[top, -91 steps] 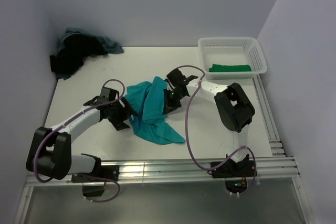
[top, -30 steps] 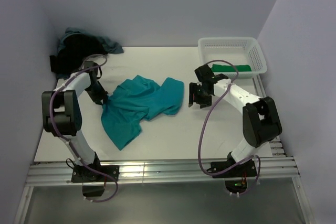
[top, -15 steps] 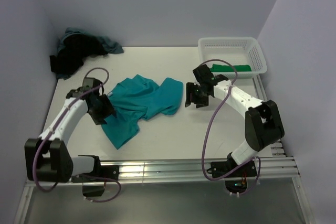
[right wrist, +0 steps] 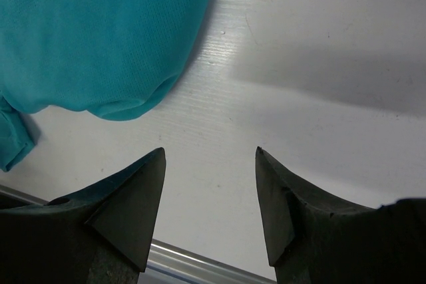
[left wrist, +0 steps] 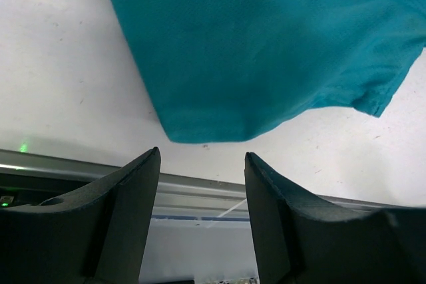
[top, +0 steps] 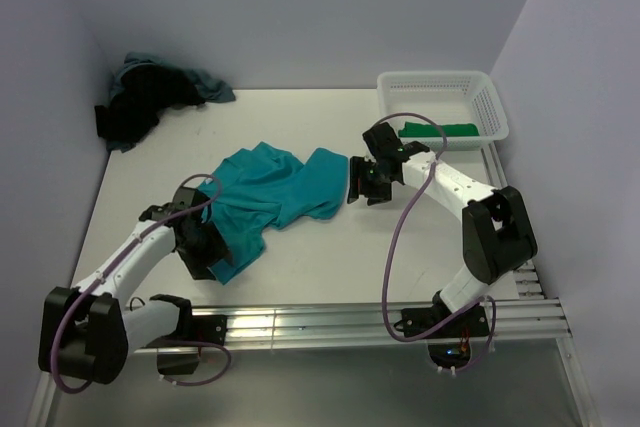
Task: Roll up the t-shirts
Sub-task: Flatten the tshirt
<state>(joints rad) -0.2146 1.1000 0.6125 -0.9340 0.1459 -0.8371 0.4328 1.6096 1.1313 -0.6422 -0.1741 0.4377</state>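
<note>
A bright teal t-shirt (top: pixel 272 190) lies crumpled and partly spread in the middle of the white table. My left gripper (top: pixel 207 252) hovers at the shirt's near-left corner. In the left wrist view it (left wrist: pixel 202 154) is open and empty, with the teal hem (left wrist: pixel 266 51) just beyond the fingertips. My right gripper (top: pixel 362 181) stands just right of the shirt's right edge. In the right wrist view it (right wrist: pixel 210 151) is open over bare table, the teal fabric (right wrist: pixel 100 38) up and to the left. A dark green t-shirt (top: pixel 437 130) lies in the basket. Black and grey-blue t-shirts (top: pixel 150 99) are heaped at the back left.
The white mesh basket (top: pixel 495 117) sits at the back right corner. Metal rails (top: pixel 300 322) run along the table's near edge, close to the left gripper's fingers. Walls close in the left, back and right sides.
The left arm swung from the shirt's left edge down to its near-left corner, and its jaws are closing. The right gripper opened, rose and moved right to just past the shirt's right edge.
</note>
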